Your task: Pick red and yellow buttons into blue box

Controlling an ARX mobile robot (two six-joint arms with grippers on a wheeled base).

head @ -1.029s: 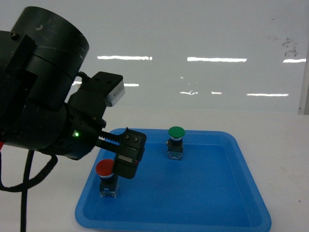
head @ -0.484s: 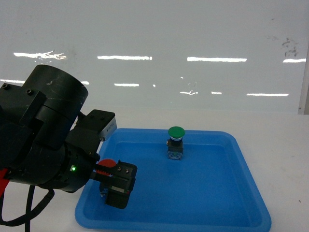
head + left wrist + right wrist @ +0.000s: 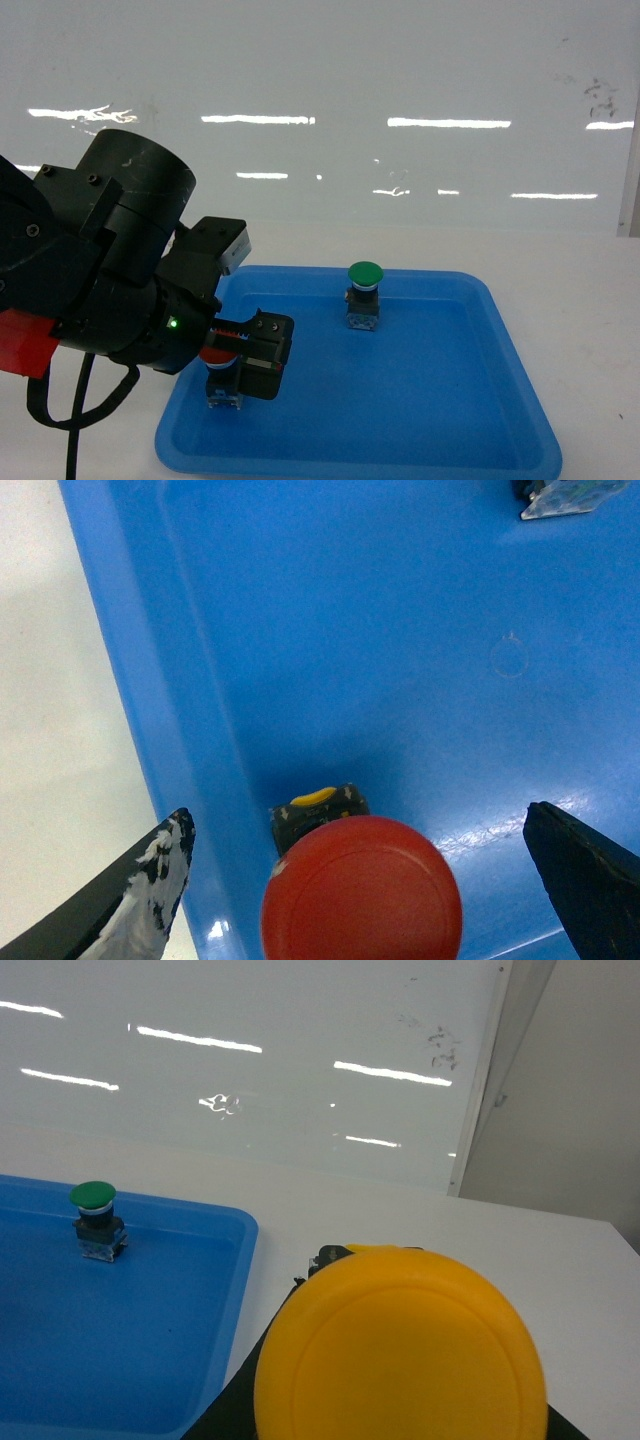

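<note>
Fingers of my left gripper (image 3: 360, 880) sit spread either side of the red button (image 3: 361, 890) in the tray (image 3: 480, 420), while the yellow button (image 3: 400, 1350) fills my right camera, that claw's state unreadable.

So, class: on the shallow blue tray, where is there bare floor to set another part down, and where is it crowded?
Free: the tray floor right of and in front of the green button, out to the right rim. Crowded: the near-left corner, where the left gripper straddles the red button close to the left wall.
</note>
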